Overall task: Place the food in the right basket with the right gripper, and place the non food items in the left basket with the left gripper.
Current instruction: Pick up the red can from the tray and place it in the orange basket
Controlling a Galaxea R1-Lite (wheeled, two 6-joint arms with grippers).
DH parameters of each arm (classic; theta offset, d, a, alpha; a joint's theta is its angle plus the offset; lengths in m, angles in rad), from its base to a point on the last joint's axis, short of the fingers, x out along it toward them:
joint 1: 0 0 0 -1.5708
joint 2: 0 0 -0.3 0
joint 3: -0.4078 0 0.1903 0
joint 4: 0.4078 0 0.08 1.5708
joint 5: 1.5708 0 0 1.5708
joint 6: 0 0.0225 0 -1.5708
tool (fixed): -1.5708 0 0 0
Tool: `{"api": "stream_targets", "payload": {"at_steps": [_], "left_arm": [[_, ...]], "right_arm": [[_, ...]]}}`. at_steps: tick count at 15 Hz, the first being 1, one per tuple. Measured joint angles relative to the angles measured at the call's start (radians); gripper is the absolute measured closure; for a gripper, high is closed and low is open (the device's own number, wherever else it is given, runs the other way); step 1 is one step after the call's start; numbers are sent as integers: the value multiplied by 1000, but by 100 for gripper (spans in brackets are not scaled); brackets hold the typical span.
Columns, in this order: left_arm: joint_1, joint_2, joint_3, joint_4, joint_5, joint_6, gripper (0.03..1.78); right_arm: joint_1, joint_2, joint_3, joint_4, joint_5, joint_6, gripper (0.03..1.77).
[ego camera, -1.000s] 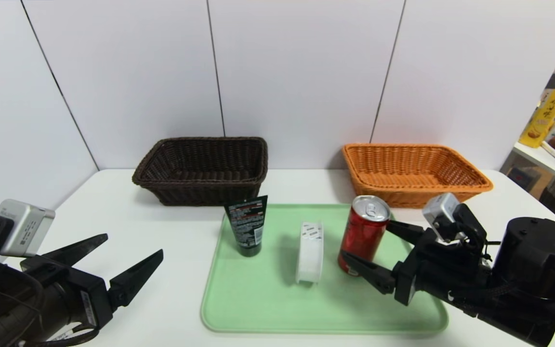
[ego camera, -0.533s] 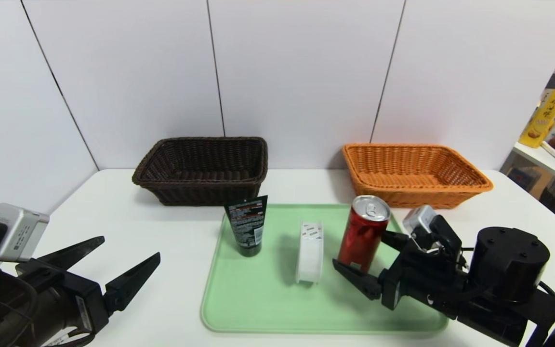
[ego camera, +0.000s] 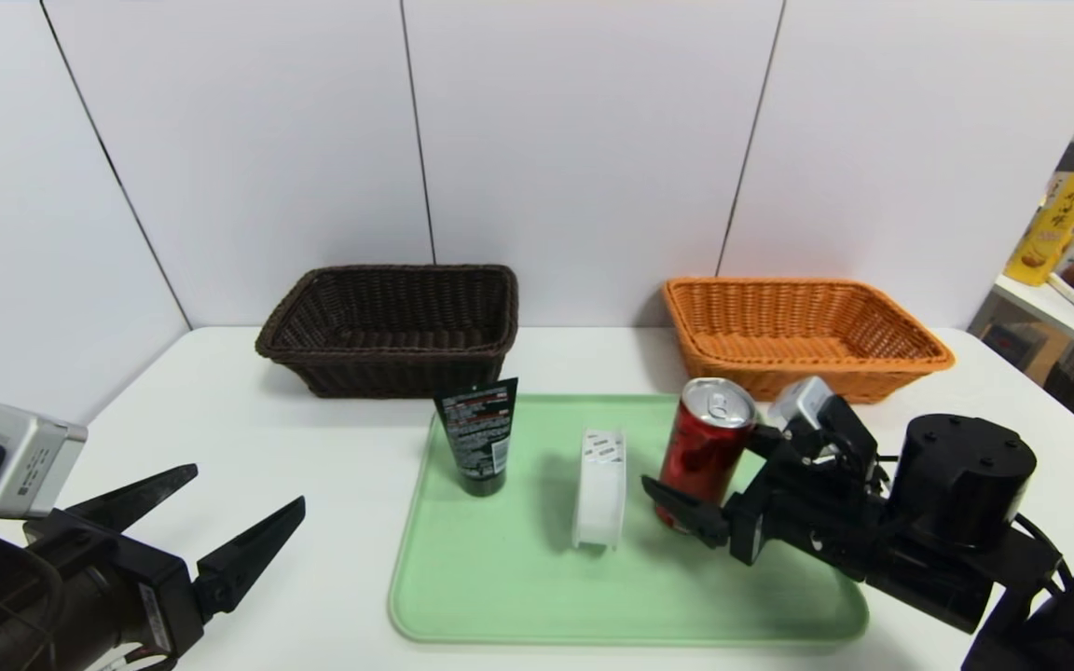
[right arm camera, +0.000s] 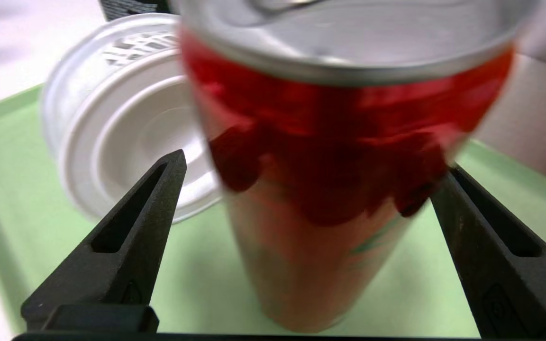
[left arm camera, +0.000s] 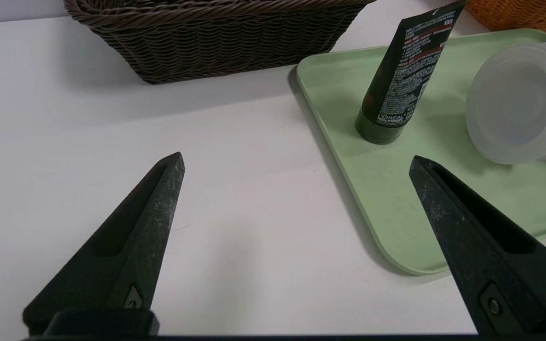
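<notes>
Head cam: high, looks fwd & down over whole table (ego camera: 248,410), both baskets at far edge, green tray (ego camera: 518,578) centre.

Left wrist cam: low, near table's left side, faces fwd twd tray (left arm camera: 396,199), black tube (left arm camera: 403,76) & white roll (left arm camera: 514,104); shares these w/ head cam.

Right wrist cam: v. close on red can (right arm camera: 334,189), roll (right arm camera: 126,128) behind; both also in head view.
</notes>
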Motion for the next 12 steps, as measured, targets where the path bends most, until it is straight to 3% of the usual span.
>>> {"api": "stream_targets", "payload": {"at_steps": [8,12], "left_arm": [[0,-8,8,1,-1,-1,12],[-1,-10,9,1,-1,-1,12]], "right_arm": [[-7,25,-31,1,-2,-24,10],[-6,28,-31,1,-6,-37,74]]}}
